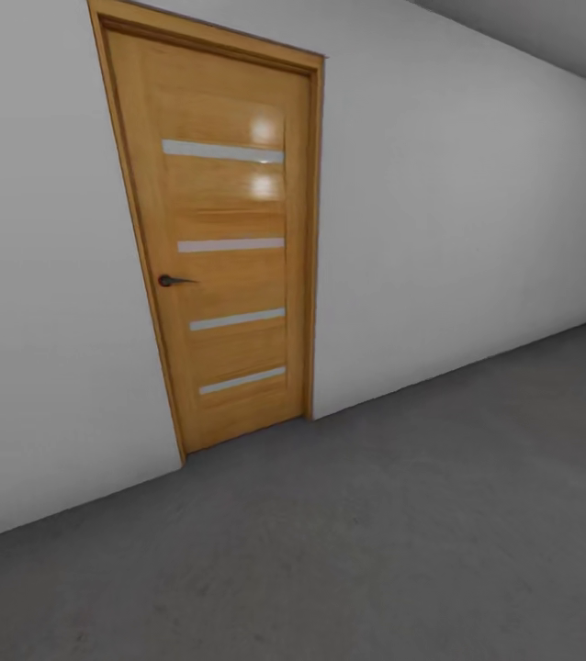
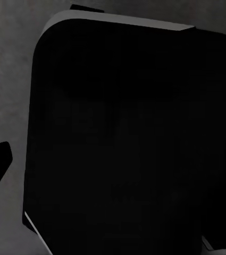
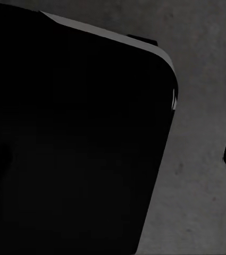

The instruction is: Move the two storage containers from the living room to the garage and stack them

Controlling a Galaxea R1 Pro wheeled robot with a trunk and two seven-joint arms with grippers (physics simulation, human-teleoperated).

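Garage: grey concrete floor [image 1: 403,542], white wall, orange-wood door [image 1: 224,266] ahead. Robot in transit. Containers not seen near door. Pincer state: cannot tell, wrist cams dark. Next: locate containers.

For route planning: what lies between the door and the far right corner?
Head view: just plain white wall above grey floor, right of the door; nothing stands there.

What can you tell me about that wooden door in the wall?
The door is orange-toned wood with a smooth, glossy finish that catches two light reflections near its top. Four narrow pale glass slits cross it, one above another. A dark lever handle sits at mid-height on its left edge. It is shut, upright in a matching wooden frame set into the white wall, its foot meeting the grey concrete floor. Nothing leans against it.
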